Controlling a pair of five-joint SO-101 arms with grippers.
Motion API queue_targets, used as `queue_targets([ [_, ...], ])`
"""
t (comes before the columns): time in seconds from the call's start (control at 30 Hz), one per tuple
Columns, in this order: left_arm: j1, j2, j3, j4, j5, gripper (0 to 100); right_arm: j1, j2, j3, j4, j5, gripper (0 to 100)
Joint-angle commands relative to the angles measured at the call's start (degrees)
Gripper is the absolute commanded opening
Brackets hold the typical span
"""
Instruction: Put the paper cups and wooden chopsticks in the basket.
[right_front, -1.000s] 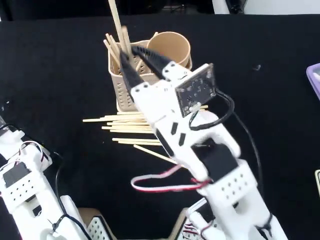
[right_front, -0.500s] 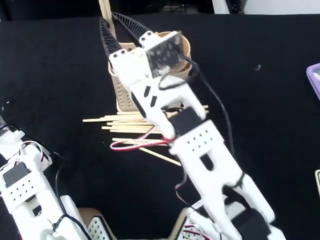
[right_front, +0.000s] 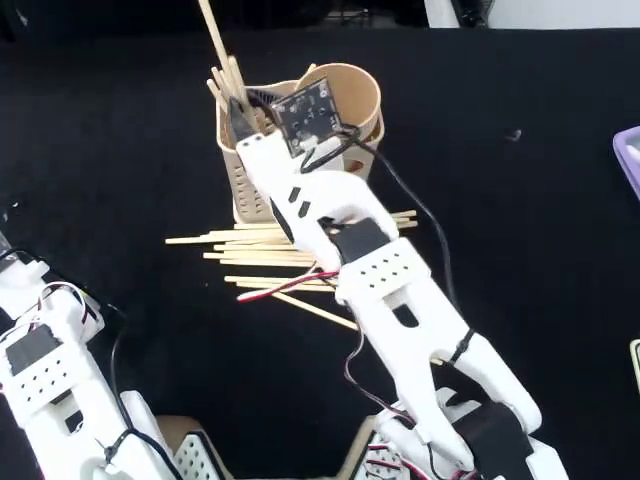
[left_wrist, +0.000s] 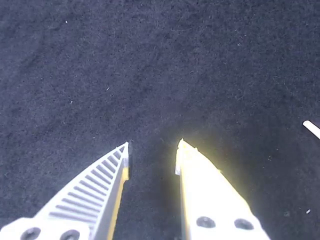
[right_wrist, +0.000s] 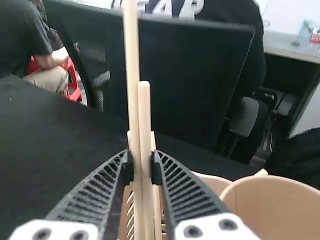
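Above the black desk (right_front: 520, 250), my right tool (right_wrist: 141, 156) pinches chopsticks (right_wrist: 132, 75) upright over the basket (right_front: 232, 172) beneath it, ready to drop in.

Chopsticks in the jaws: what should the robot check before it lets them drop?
1. Held chopsticks clamped tight in the right jaws: ok.
2. Right jaws over the basket: ok.
3. Lower ends of the held chopsticks inside the basket: cannot tell, the arm hides them.
4. Paper cup in the basket, beside the spot for the sticks: ok.
5. All chopsticks off the table: not ok, loose chopsticks lie beside the basket.
6. Left jaws open, over bare table: ok.
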Motion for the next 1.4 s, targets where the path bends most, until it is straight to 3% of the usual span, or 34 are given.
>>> queue_targets([
  [0.0,0.3,-0.7,-2.2,0.0,0.4,16,0.9,-0.1,-0.3,-1.0,-0.4,4.3],
  [0.13,0.3,-0.6,-2.2,-0.1,0.4,16,0.8,-1.9,-3.7,7.0,-0.6,11.6],
  [0.5,0.4,-0.5,-2.2,-0.1,0.4,16,1.4,-23.1,-11.0,32.4,-0.3,11.4],
  [0.7,4.2,-0.4,-2.2,0.4,-3.7,16,10.5,-39.0,-5.6,53.9,-0.2,11.4],
  [0.87,9.9,-0.4,-2.8,3.1,-8.2,16,21.6,-50.9,7.2,64.6,1.1,11.6],
  [1.1,14.9,-0.4,-1.4,3.6,-9.0,16,29.4,-56.2,32.0,58.5,16.5,11.6],
  [1.37,15.0,-0.4,-1.3,3.6,-8.9,16,39.6,-49.5,36.4,45.6,17.1,11.4],
])
